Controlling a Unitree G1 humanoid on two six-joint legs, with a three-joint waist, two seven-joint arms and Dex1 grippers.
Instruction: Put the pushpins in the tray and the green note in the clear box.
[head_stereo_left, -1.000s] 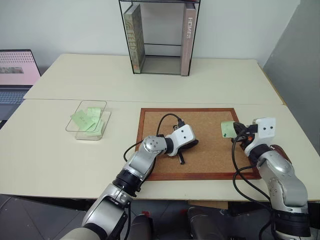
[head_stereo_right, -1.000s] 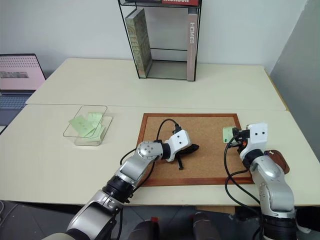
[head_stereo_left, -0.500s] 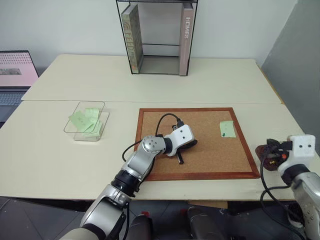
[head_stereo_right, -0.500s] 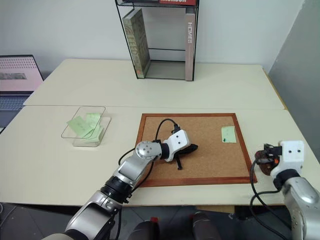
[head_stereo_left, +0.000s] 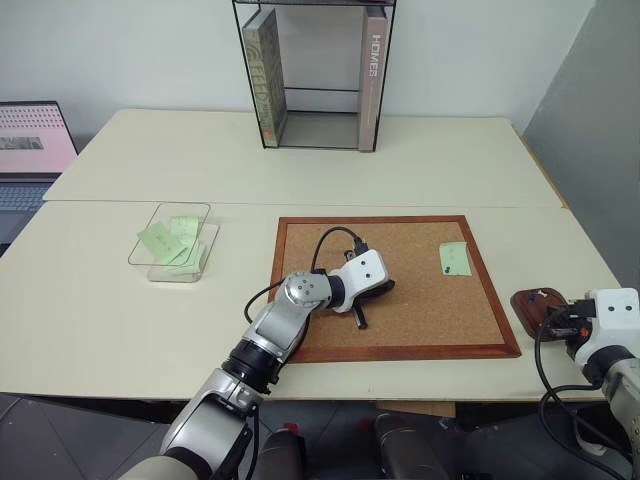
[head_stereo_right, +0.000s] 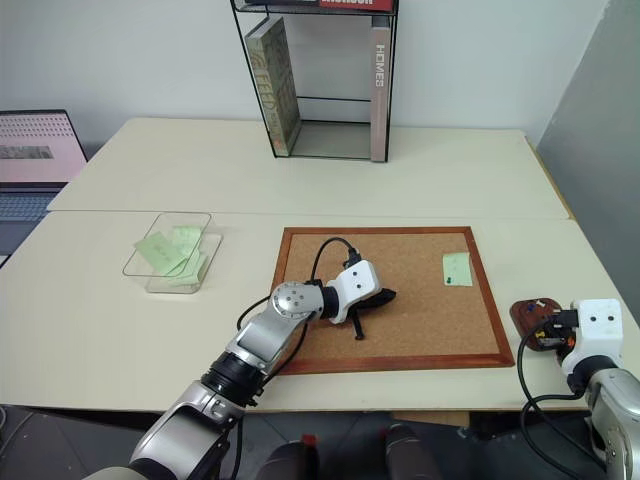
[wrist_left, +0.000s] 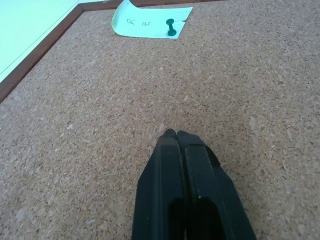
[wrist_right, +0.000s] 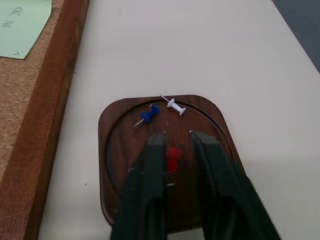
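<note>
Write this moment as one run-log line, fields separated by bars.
right gripper: open over tray, red pushpin between its fingers | left gripper: shut on corkboard | green note: pinned

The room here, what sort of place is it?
Probably an office or study: pale desks hold a corkboard with a pinned green note, a book stand and a laptop.

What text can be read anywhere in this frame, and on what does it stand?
"HOMES": spine of the book at the right of the book stand.
Left book's spine lettering: too blurred to read.
Handwriting on the green note: illegible.
Laptop screen text: too small.
</note>
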